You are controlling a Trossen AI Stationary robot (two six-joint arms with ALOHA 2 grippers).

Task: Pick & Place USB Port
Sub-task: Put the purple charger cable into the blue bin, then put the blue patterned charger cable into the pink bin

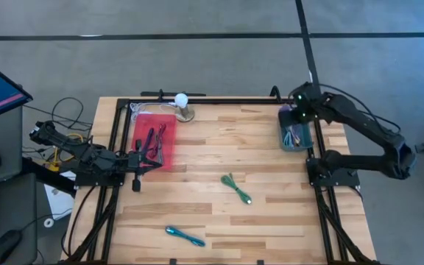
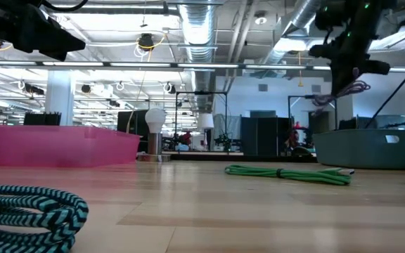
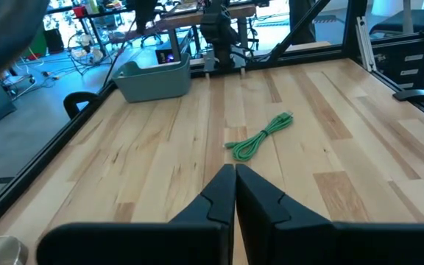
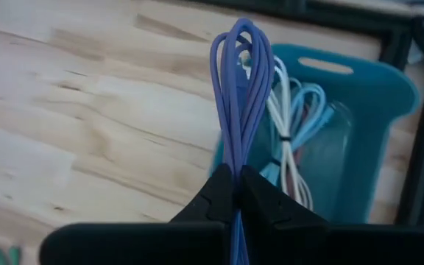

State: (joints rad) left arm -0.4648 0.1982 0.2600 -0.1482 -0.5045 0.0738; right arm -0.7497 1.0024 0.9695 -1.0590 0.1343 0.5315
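My right gripper is shut on a coiled purple USB cable, high over the teal bin at the table's far right. The bin holds white and light-blue cables. In the low view the purple cable hangs under the gripper, above the bin. A green cable lies on the wood mid-table, and a teal braided cable lies near the front edge. My left gripper is shut and empty by the pink tray. My right gripper pinches the purple cable's bundled strands between its two fingers, several strands together. The fingers slant downward from above. The cable's looped end runs out past the fingertips. The cable hangs clear of the bin and the table.
The pink tray at the far left holds dark and red cables. A small lamp with a white bulb stands at the far edge beside it. A black metal frame borders the table. Bare wood lies between the cables.
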